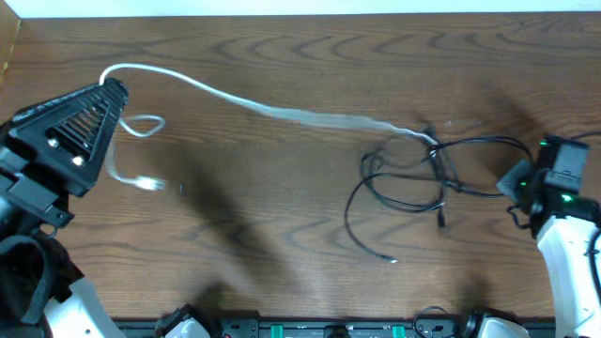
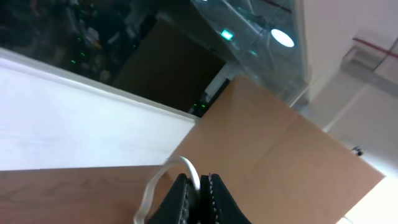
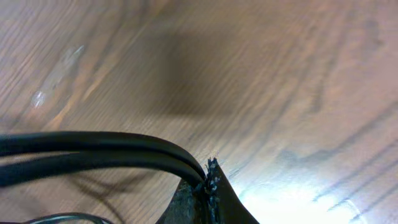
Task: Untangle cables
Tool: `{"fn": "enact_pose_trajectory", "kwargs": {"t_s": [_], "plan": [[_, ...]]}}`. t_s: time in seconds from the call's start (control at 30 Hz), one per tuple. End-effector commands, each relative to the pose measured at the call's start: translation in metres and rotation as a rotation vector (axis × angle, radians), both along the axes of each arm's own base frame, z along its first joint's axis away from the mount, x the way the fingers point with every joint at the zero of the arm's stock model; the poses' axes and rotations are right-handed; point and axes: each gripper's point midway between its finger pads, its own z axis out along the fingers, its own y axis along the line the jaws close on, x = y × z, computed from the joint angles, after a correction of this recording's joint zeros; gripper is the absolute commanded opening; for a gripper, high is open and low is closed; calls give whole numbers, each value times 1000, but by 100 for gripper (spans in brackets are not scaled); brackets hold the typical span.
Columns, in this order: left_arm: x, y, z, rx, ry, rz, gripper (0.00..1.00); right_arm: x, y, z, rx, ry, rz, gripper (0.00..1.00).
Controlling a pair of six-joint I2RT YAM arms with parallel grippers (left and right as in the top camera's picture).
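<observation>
A white cable (image 1: 282, 111) runs from my left gripper (image 1: 115, 91) at the far left across the table to a knot near the right. It is blurred along its middle. Its free end with a small plug (image 1: 148, 184) hangs below the left gripper. My left gripper (image 2: 200, 186) is shut on the white cable (image 2: 163, 175) and held above the table. A black cable (image 1: 404, 183) lies in loops at the right, tangled with the white one at a knot (image 1: 432, 145). My right gripper (image 1: 515, 180) is shut on two strands of the black cable (image 3: 93, 149), low over the wood.
The brown wooden table (image 1: 282, 235) fills the overhead view, with its back edge along the top. A black base rail (image 1: 319, 329) runs along the front edge. A cardboard panel (image 2: 280, 155) and a white wall show in the left wrist view.
</observation>
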Motion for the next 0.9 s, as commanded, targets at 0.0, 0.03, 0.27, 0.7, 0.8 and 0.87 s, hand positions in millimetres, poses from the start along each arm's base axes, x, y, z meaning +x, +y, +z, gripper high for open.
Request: {"fn": "enact_pose_trajectory", "kwargs": {"t_s": [0.0,0.03,0.27,0.7,0.8,0.87], "plan": [[-13,-8,13,54,-43,34,8,-4,-12,-2,32,-19,-65,1],[-14,-8,15,55,-43,42,8,-5,-13,-4,31,-19,-69,1],[-18,-6,22,102,-56,113,8,-5,-3,-20,66,-33,-31,1],[-2,12,8,52,37,116,8,1,21,-23,168,-59,68,1],[8,26,17,-57,54,129,8,1,21,-23,168,-59,68,1],[15,36,21,-93,41,147,8,1,21,-23,168,-60,68,1]]}}
